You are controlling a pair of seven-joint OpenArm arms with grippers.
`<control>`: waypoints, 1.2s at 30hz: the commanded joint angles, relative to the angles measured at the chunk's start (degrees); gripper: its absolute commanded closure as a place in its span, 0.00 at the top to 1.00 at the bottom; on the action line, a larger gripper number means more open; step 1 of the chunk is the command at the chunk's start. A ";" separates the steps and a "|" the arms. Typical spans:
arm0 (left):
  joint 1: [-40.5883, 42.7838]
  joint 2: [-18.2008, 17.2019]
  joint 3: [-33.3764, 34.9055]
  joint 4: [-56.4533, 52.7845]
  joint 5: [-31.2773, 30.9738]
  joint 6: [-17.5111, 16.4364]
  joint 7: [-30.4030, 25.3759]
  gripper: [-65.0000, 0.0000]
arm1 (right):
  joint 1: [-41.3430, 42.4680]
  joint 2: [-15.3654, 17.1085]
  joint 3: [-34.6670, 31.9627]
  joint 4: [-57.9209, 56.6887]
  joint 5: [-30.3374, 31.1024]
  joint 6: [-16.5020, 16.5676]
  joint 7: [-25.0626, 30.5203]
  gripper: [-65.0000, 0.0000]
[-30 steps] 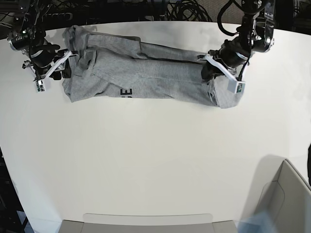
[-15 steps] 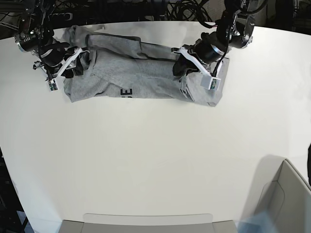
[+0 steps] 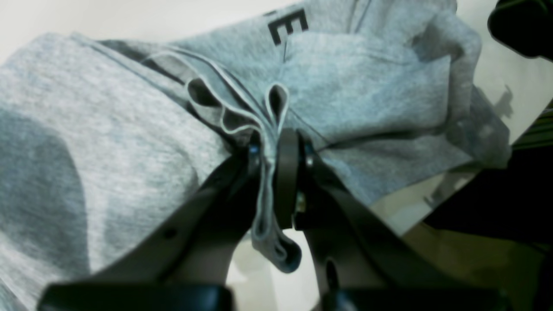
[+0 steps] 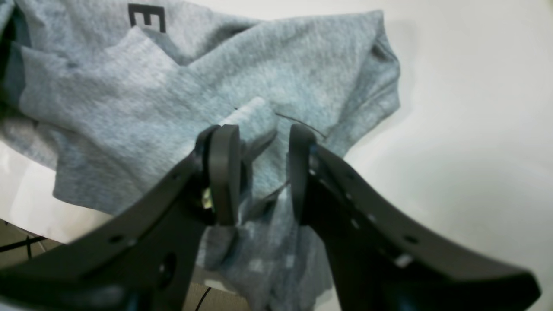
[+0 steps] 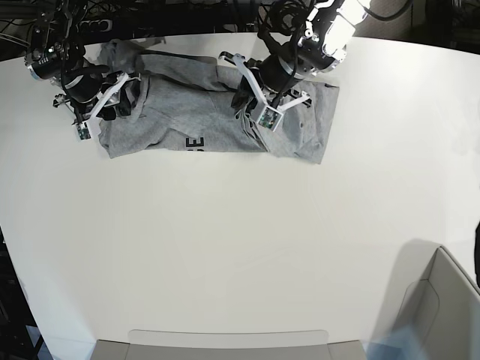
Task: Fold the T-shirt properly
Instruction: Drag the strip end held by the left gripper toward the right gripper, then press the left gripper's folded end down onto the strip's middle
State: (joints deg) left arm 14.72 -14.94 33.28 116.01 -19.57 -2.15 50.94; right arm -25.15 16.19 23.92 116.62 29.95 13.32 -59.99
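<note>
Two grippers on one grey T-shirt (image 5: 187, 112), bunched at the far edge of the white table (image 5: 225, 247)
Left gripper (image 3: 272, 151) pinching a gathered fold; right gripper (image 4: 259, 172) spread astride another fold, black "E" print (image 4: 147, 17) visible

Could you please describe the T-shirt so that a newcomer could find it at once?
Look along the far edge of the white table. There, between the two arms, lies the T-shirt: a bunched heather-grey cloth. Black block lettering on its near edge marks it.
</note>
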 commanded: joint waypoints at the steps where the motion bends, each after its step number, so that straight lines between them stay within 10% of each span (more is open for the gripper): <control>1: -0.35 0.39 0.00 0.96 -0.34 -0.09 -1.14 0.00 | 0.14 0.65 0.21 0.88 0.51 0.08 1.31 0.30; 9: -0.70 0.48 0.09 -1.06 -0.34 -0.09 0.10 0.00 | 0.14 0.47 0.21 0.88 0.51 0.08 1.13 0.30; 16: -0.35 0.48 0.96 0.79 -0.60 -0.09 0.89 0.32 | 0.93 -0.05 -0.05 0.88 0.51 0.08 1.04 0.30; 28: -0.79 -1.10 7.56 1.31 -0.16 -0.09 -13.88 0.07 | 0.93 0.21 -1.72 0.70 0.42 0.08 1.31 0.30; 36: -2.37 -1.10 7.38 1.05 6.61 3.08 -14.15 0.16 | 1.45 0.39 -1.46 0.70 0.42 0.08 1.04 0.30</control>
State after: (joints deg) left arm 12.49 -16.16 40.77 116.07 -12.73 1.67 38.24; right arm -23.97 15.75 21.96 116.55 29.80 13.32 -60.01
